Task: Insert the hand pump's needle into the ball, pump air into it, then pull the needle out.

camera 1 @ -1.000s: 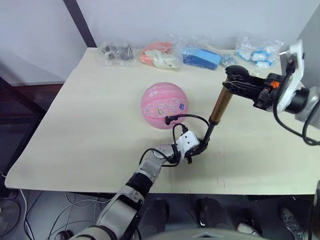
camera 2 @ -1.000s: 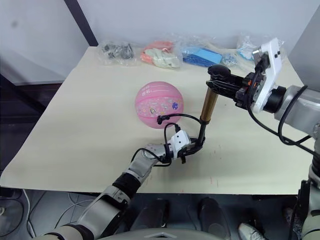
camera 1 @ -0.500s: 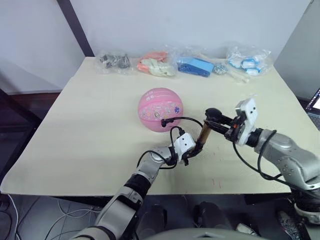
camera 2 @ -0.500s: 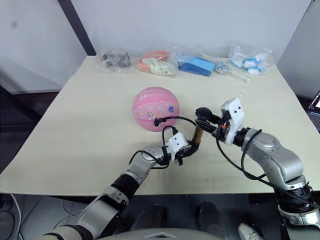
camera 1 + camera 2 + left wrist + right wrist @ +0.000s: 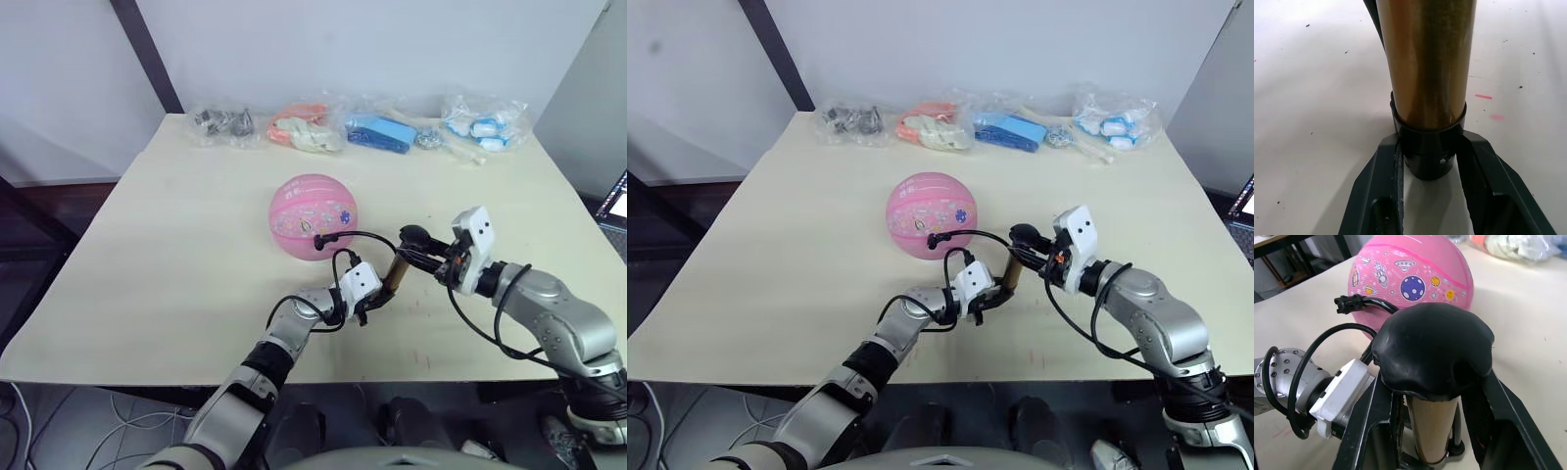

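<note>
Left end effector [image 5: 1432,196] clamped on hand pump [image 5: 395,273] base cap; right end effector [image 5: 1432,431] clamped on its T-handle. Needle [image 5: 1344,304] at ball [image 5: 314,216]; ball has cartoon prints, no legible text.

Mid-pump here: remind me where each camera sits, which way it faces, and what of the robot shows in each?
Head stereo pair: on the head, looking forward and down over the table; both arms show, left gripper and right gripper on the hand pump.
Left wrist: along its fingers, clamped on the pump's lower black cap.
Right wrist: along its fingers, around the T-handle, facing the ball.
Shared: both wrist views show the gold barrel; right wrist and head views show the ball and the needle's black fitting against it.
</note>
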Available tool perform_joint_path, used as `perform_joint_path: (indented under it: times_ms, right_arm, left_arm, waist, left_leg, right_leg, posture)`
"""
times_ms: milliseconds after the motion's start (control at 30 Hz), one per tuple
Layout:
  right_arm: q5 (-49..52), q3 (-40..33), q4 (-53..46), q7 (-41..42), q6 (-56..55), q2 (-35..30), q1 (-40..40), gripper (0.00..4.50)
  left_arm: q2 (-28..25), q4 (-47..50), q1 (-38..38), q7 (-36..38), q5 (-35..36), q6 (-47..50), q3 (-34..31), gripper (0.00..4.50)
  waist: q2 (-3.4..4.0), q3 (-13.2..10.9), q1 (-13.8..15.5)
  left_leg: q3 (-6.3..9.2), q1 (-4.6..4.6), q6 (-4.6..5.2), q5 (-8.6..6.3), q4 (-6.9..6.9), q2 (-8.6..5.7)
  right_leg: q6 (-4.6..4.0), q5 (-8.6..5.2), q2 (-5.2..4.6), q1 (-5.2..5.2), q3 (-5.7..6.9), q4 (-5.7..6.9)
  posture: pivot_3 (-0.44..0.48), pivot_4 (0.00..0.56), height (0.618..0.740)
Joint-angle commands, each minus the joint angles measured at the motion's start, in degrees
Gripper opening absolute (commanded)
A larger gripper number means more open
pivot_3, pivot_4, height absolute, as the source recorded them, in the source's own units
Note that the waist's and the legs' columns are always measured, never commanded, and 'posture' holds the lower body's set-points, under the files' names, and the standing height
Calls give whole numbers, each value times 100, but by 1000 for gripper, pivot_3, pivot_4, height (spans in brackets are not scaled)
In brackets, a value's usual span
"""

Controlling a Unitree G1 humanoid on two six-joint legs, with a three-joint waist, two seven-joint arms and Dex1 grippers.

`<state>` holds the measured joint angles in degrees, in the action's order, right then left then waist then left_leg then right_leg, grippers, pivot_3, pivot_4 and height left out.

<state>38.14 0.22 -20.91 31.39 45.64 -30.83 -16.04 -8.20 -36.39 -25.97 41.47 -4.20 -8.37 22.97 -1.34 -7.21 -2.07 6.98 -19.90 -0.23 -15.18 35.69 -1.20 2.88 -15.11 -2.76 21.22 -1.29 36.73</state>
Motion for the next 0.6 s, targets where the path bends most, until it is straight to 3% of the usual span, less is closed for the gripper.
perform_joint_path:
  times_ms: [33,300,600]
  right_arm:
    - [1041,-817,-488,-187,715,-138,-761,1106]
    - [2565,-1871,-410,-708,1742,-714,-2167,1106]
    - [3533,-2080,-209,-1406,1999,-1023,-3042,1105]
  left_arm:
    - [-214,-642,357,27,-358,394,172,1068]
    - [-181,-699,318,30,-350,383,169,1068]
    - [-193,-713,336,26,-341,369,162,1068]
  waist:
    - [20,-36,14]
    - [41,-103,44]
    - [51,-157,86]
  left_leg:
    - [0,-3,0,0,0,-3]
    - [20,-85,1,2,37,-20]
    - [12,-118,2,2,45,-23]
  right_leg:
    - [0,0,0,3,1,0]
    - [-12,15,-11,54,22,2]
    - [-11,24,-23,80,20,2]
  posture:
    - [0,150,740]
    - [0,150,740]
    - [0,150,740]
